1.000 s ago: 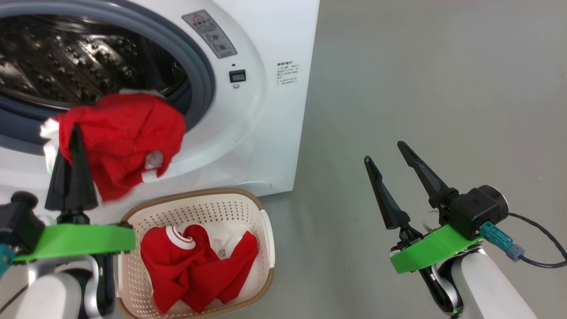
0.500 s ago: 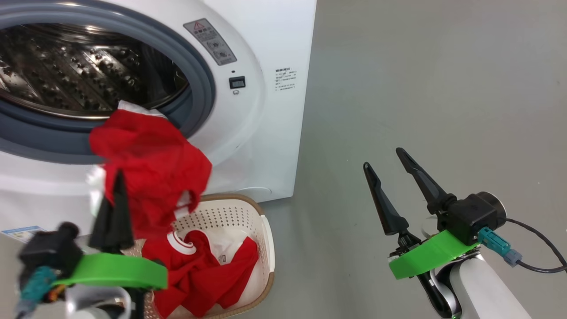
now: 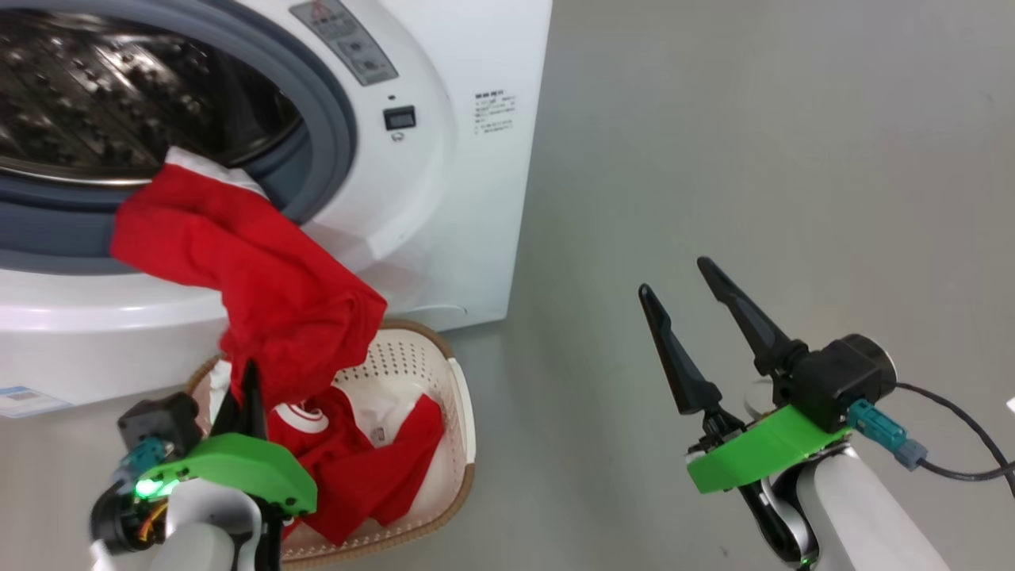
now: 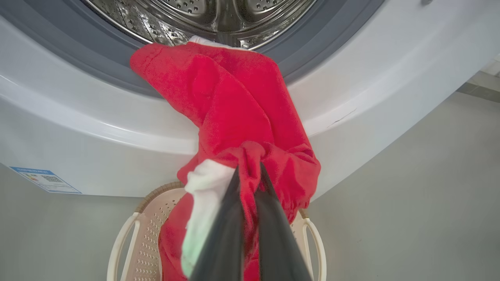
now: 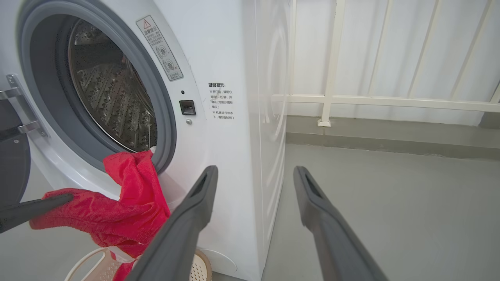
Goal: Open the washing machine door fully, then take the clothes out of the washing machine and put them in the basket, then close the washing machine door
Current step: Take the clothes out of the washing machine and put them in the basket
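The white washing machine [image 3: 444,198] stands open at the upper left, its steel drum [image 3: 119,95] bare inside. One of the red clothes [image 3: 262,277] stretches from the drum's grey lip down to my left gripper [image 3: 247,377], which is shut on its lower end just above the basket [image 3: 464,444]. The left wrist view shows the fingertips pinching red cloth [image 4: 234,97] beside a white trim. Another red garment [image 3: 357,468] lies in the basket. My right gripper [image 3: 672,276] hangs open and empty over the floor to the right. The washing machine door's dark edge [image 5: 11,156] and hinge sit at the far left.
Grey floor spreads to the right of the machine. A white railing [image 5: 332,97] and a low kerb run along the back wall. A dark cable [image 3: 959,444] trails from my right wrist. A blue label [image 4: 45,180] marks the machine's lower front.
My left gripper has come down and right from the drum opening to above the basket, drawing the red garment out after it. The head camera has shifted slightly. The right arm has stayed put.
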